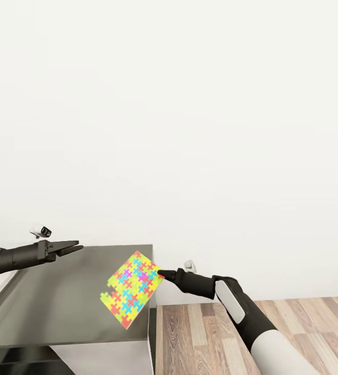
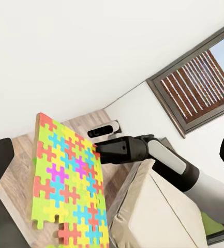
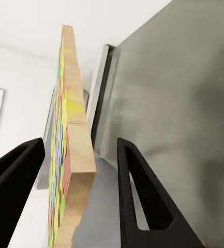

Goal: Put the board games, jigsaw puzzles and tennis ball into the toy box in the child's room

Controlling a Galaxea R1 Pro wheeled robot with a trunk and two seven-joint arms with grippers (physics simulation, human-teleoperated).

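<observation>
A jigsaw puzzle (image 1: pixel 132 289), a thin sheet of yellow, pink, green and blue pieces, hangs tilted just above the right end of the table (image 1: pixel 49 302). My right gripper (image 1: pixel 161 273) is shut on its right edge. In the right wrist view the puzzle (image 3: pixel 70 134) stands edge-on between the two dark fingers (image 3: pixel 137 191). My left gripper (image 1: pixel 79 246) hovers open over the table's back left, apart from the puzzle. Its wrist view looks at the puzzle (image 2: pixel 65 181) and the right gripper (image 2: pixel 97 152). The toy box, board games and tennis ball are out of view.
The table's right edge and dark side panel (image 1: pixel 152 338) drop to wood plank floor (image 1: pixel 293 317). A bare white wall (image 1: pixel 189 130) rises behind. The left wrist view shows a dark-framed window with blinds (image 2: pixel 199 88) and what looks like the bed's beige mattress (image 2: pixel 153 212).
</observation>
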